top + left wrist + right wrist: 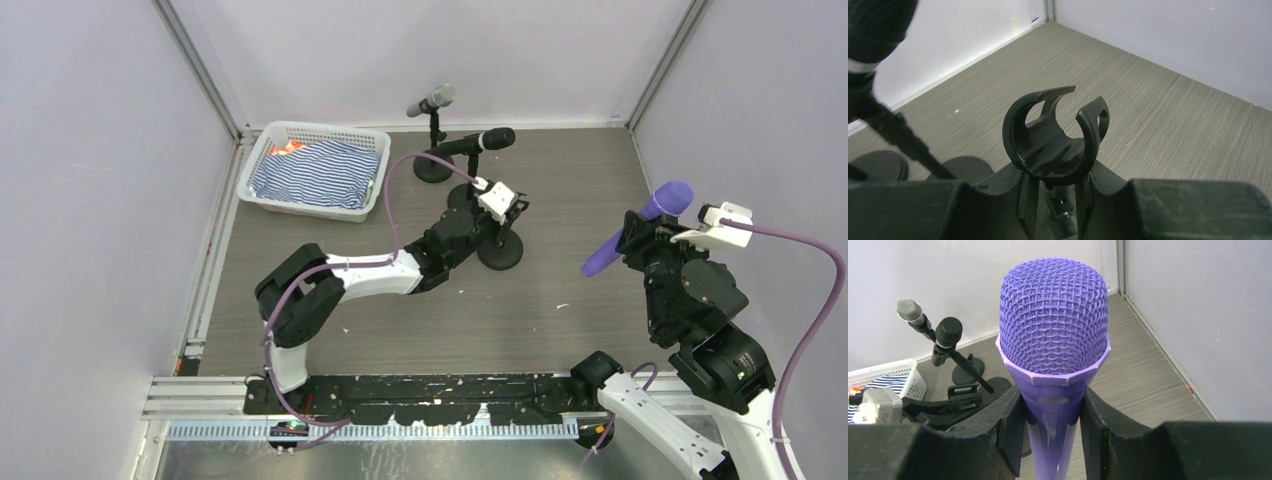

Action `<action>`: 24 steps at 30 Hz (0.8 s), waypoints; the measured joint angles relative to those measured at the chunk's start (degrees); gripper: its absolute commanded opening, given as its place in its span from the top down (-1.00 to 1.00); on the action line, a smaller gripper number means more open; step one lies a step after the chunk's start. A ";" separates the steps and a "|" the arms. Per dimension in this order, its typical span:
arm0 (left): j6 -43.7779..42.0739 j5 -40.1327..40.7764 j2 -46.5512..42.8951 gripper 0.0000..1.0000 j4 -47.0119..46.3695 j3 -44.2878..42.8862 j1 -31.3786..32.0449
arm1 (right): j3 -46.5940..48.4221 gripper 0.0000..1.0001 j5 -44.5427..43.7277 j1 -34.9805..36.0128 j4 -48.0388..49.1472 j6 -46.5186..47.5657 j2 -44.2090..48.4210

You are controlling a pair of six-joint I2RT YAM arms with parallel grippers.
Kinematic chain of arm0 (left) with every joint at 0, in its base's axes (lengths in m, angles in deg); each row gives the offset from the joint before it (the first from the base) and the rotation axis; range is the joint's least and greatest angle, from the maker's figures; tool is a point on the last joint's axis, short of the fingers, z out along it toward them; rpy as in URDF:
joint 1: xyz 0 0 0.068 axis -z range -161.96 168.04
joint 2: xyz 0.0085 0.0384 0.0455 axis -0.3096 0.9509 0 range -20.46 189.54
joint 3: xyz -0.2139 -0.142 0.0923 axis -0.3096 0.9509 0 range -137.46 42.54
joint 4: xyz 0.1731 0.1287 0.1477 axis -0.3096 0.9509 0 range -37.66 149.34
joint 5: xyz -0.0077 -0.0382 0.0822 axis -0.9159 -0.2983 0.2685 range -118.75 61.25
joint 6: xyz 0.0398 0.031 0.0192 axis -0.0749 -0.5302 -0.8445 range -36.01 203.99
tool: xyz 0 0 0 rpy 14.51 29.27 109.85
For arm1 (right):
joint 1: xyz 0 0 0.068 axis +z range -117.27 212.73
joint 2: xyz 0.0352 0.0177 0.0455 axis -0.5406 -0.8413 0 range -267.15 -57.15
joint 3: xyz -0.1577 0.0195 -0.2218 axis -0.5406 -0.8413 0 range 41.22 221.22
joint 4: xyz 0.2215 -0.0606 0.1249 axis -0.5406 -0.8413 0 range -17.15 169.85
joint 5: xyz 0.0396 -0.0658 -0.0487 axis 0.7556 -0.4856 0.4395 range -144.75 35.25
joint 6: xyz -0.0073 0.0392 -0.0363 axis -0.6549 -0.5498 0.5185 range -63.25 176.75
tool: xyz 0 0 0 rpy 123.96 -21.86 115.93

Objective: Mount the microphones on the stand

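Gripping the purple mic near the bench's right edge, the right gripper hangs raised; the left gripper clamps a stand mid-bench, silver mic and black mic mounted behind.

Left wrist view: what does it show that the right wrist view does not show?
Only left wrist: the empty stand clip, opening upward, held low in the left pincer. Only right wrist: the purple microphone clamped in the right pincer, the silver-grey microphone, the white basket. Both: the black microphone, already mounted, and the grey table.
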 measured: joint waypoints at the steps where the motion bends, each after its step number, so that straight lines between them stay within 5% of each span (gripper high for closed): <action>1: 0.28 0.98 -1.01 0.99 0.90 0.79 0.24 | 0.00 0.92 0.13 0.00 0.04 -0.02 0.00; 21: 7.58 42.97 -14.99 0.99 11.80 15.34 1.27 | -1.25 0.92 3.04 0.00 0.96 -1.66 -1.92; 22: 8.41 44.33 -15.10 0.92 12.37 15.34 0.61 | -1.29 0.92 3.13 0.00 0.94 -1.73 -1.92; 24: 9.49 46.42 -15.30 0.43 13.22 15.34 -0.70 | -1.29 0.92 3.15 0.00 0.96 -1.77 -1.90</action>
